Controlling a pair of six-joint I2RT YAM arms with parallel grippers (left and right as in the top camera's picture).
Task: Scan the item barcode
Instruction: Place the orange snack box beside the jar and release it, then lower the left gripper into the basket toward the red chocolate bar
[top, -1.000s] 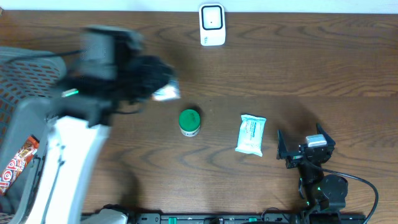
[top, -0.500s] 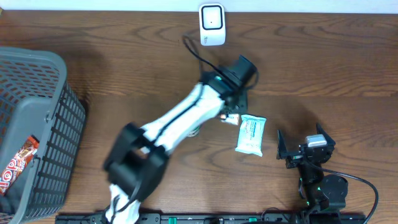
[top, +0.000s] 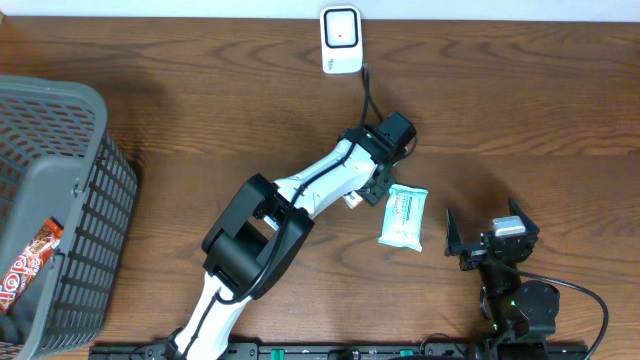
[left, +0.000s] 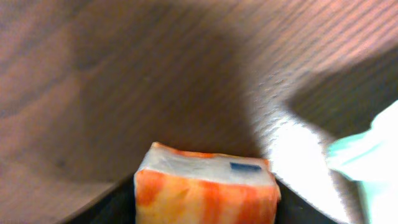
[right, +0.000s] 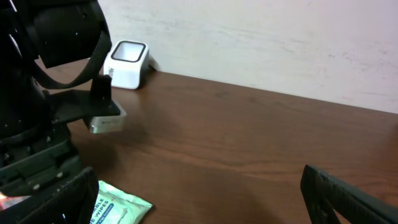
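Observation:
A small orange and white packet (left: 205, 186) sits between the dark fingers of my left gripper (left: 206, 213), which are opening to let it go. From overhead, the left gripper (top: 368, 190) is low over the table's middle with the packet (top: 354, 198) in it, just left of a pale green wipes pack (top: 403, 217). The white barcode scanner (top: 341, 40) stands at the table's far edge, well beyond the packet. My right gripper (top: 487, 228) rests open near the front right with nothing between its fingers.
A grey mesh basket (top: 60, 190) holding a red snack wrapper (top: 25, 262) fills the left side. In the right wrist view the wipes pack (right: 115, 208) lies by the right gripper's (right: 199, 199) left finger, and the scanner (right: 127, 62) stands against the wall.
My left arm swung from above the basket across to the middle, carrying the packet, and now lowers beside the wipes pack. It covers the green can seen earlier. The right arm stayed still.

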